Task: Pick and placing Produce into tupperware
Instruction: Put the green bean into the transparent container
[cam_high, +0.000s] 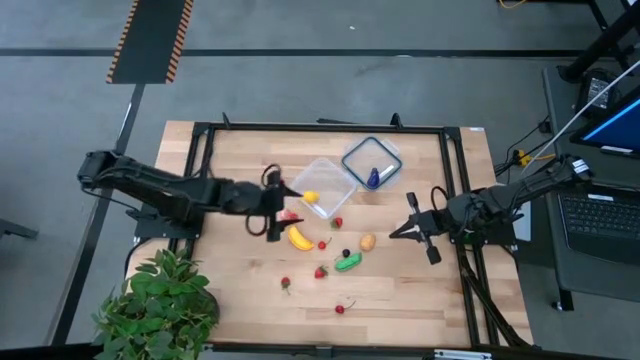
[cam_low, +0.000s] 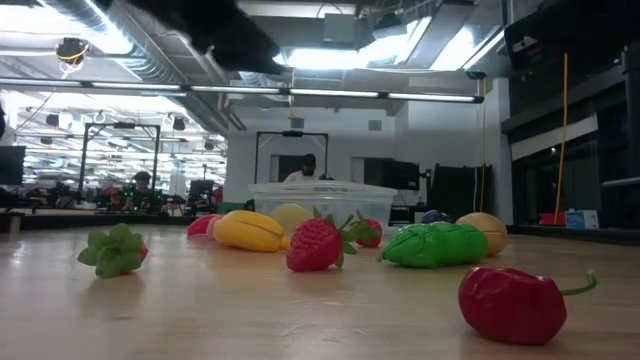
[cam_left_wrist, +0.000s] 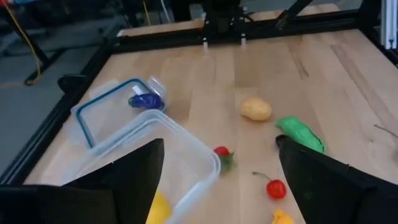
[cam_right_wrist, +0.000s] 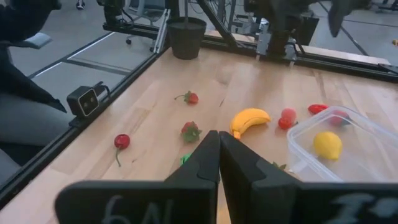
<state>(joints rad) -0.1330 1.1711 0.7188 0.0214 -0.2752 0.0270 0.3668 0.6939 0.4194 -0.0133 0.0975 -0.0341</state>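
Wooden surface: tupperware mid-surface, one lemon inside; remaining produce — banana, strawberries, pepper — scattered outside. Left claw wide beside tub; right claw closed, empty.

A pale wooden table with a black frame around its edge carries everything. On it sits a clear square tub with 1 yellow lemon inside. Just beside it lies a flat lid with a blue rim, a blue-purple piece on top. Loose on the wood lie a banana, a tan potato, a green vegetable, 3 strawberries and 2 cherries. A leafy potted plant stands at 1 corner.
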